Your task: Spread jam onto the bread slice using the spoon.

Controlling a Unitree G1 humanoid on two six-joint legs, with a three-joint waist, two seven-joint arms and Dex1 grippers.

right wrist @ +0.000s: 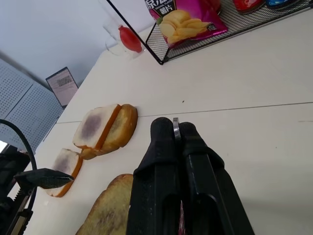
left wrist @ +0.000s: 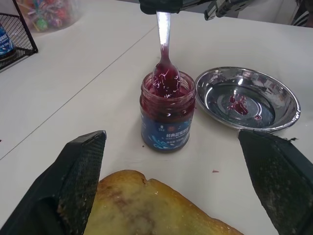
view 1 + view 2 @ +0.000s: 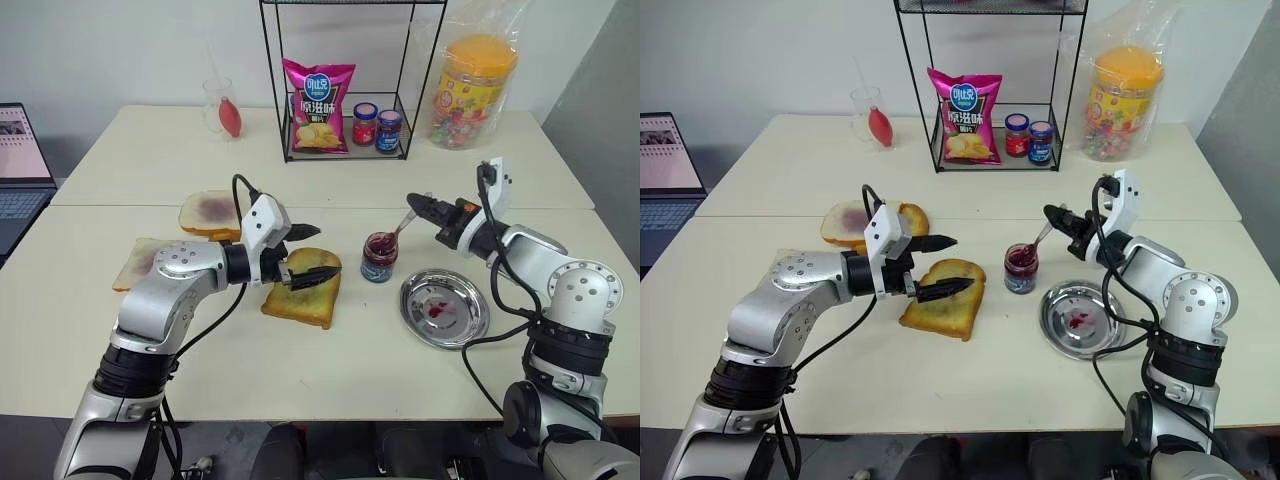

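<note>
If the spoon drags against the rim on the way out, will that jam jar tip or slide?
Probably slide before tipping: the jam jar looks short and wide, stands free on the smooth table, and nothing braces it. It seems only part full, so likely light. The spoon, held in the right gripper, stands at its mouth, so a sideways drag could nudge it.

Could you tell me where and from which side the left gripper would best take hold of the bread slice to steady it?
Probably the near edge of the bread slice, coming in low from the robot's left. It lies flat on the table with thick crust sides to pinch, and the open left gripper already hovers above the slice. The right side is crowded by the jam jar and spoon.
</note>
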